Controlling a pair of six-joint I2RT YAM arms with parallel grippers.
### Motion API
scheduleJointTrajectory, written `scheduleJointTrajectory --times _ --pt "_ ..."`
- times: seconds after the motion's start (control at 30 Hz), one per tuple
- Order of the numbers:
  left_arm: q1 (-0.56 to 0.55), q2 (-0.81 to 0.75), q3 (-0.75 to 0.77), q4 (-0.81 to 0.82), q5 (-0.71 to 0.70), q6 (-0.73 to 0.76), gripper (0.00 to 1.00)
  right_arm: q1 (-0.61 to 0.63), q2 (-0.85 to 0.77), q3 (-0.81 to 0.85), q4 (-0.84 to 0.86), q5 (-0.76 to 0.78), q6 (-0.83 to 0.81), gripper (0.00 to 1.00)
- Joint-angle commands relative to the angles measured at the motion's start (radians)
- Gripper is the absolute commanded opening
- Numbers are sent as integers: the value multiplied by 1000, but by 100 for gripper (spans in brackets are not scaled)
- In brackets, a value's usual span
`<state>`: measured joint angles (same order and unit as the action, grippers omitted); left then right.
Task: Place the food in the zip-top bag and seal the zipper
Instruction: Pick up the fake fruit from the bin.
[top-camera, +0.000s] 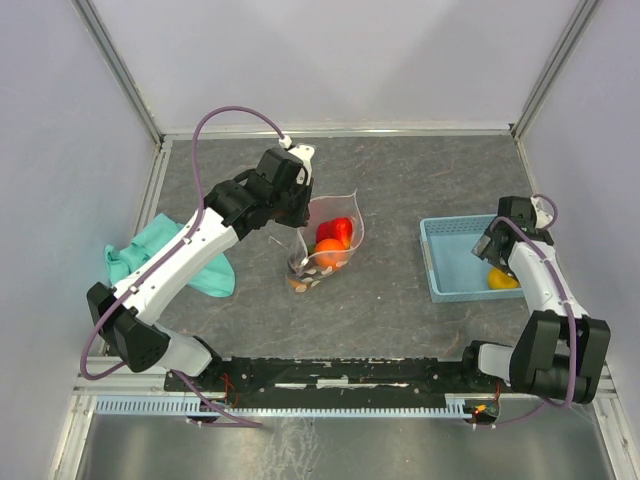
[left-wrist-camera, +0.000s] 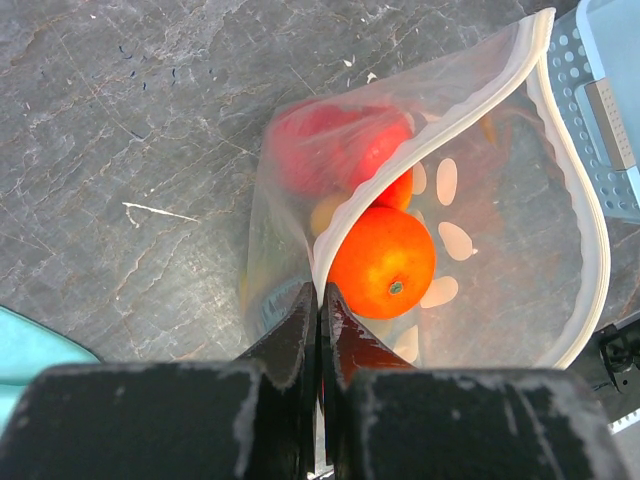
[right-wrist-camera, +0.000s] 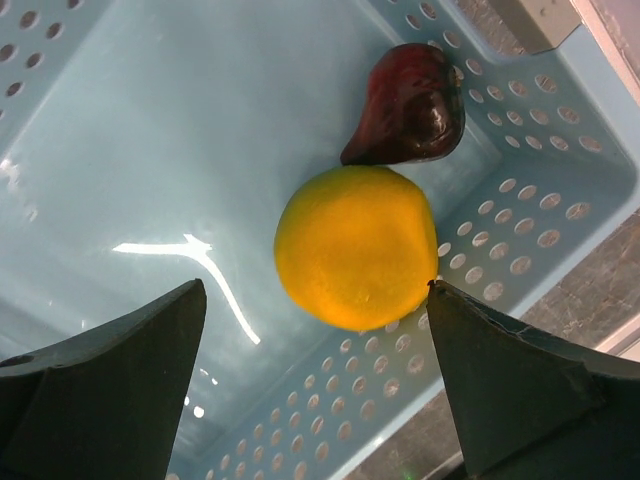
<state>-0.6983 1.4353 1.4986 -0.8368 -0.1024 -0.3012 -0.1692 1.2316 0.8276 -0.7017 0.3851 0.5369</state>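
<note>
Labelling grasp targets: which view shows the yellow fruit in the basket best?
Right wrist: the yellow fruit sits mid-frame, whole and sharp, ahead of the open right gripper, beside a dark purple fruit. Top external shows only a small yellow patch by the right arm. Left wrist shows just a basket corner, no fruit.

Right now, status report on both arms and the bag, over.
Left jaws shut on zip-top bag rim; orange fruit and red fruit inside. Right jaws open around yellow fruit in blue basket. Purple piece beside it.
</note>
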Motion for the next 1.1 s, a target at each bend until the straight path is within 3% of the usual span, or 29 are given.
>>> scheduleJointTrajectory --times 0.0,0.87,1.07 --pt "-4 -5 32 6 -16 47 3 -47 41 -18 85 -10 11 99" --pt "-4 22 45 -8 -11 31 3 -114 240 -41 157 -233 -31 100" --pt "-3 18 43 -6 -8 30 3 -115 205 -40 154 -258 -38 90"
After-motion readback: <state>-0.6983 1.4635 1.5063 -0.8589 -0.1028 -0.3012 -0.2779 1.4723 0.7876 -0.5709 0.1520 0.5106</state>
